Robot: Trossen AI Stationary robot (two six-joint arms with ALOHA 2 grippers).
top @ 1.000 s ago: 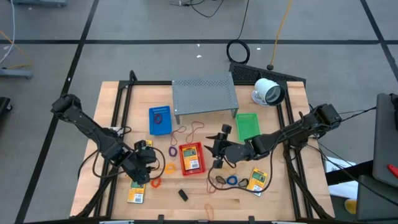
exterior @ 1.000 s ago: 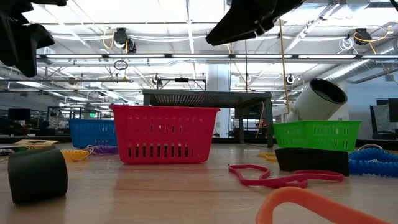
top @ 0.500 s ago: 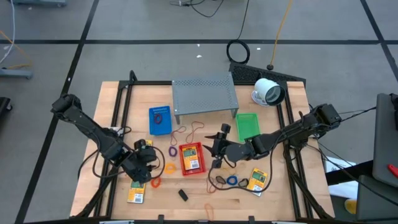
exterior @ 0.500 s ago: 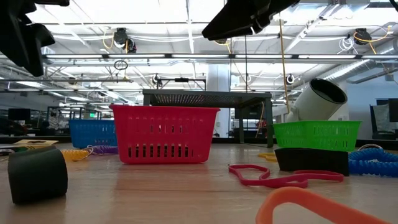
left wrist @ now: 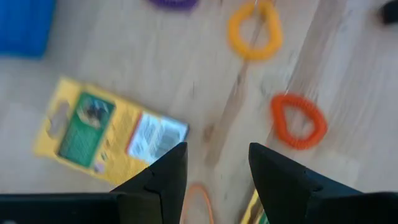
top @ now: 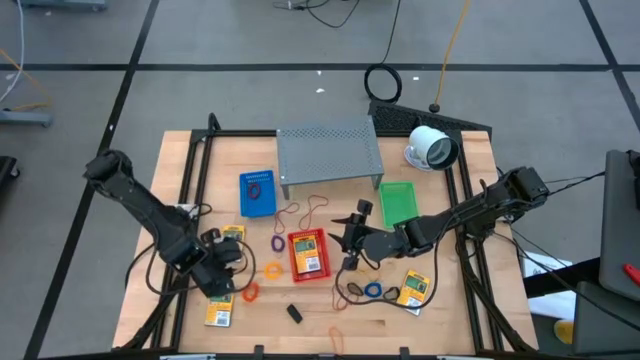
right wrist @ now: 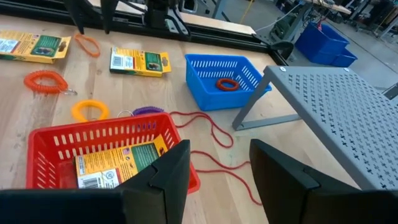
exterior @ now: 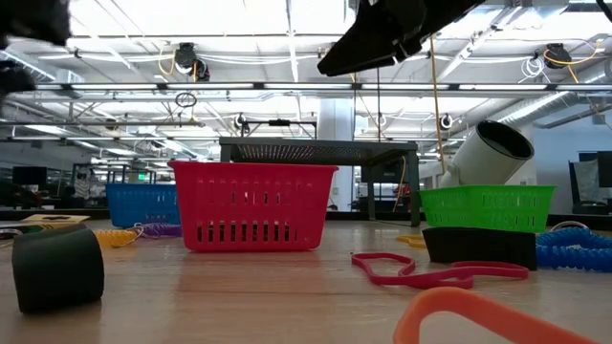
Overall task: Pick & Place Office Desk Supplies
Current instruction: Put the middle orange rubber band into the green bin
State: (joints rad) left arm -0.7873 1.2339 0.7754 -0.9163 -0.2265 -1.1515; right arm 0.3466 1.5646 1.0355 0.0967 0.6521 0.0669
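Note:
My left gripper [top: 216, 268] hovers open above the table's near left part, over a thin orange loop [left wrist: 199, 205] and beside a yellow packet [left wrist: 109, 137]. An orange coil [left wrist: 298, 121] and a yellow coil [left wrist: 252, 28] lie flat just beyond it. My right gripper [top: 342, 243] hangs open over the table's middle, next to the red basket [top: 308, 253], which holds a packet [right wrist: 118, 163]. More packets [top: 219, 312] [top: 413, 288], a blue ring [top: 373, 290] and a black piece [top: 295, 313] lie on the wood.
A blue basket [top: 257, 193] with a ring inside, a green basket [top: 398, 202], the grey perforated shelf [top: 330, 150] and the white round device [top: 432, 147] stand toward the far edge. Red band loops [top: 315, 208] lie before the shelf. An orange band [top: 338, 333] lies near the near edge.
My left gripper has moved a little toward the table's left edge and has come down slightly, leaving most of the low view. Nothing on the table has shifted.

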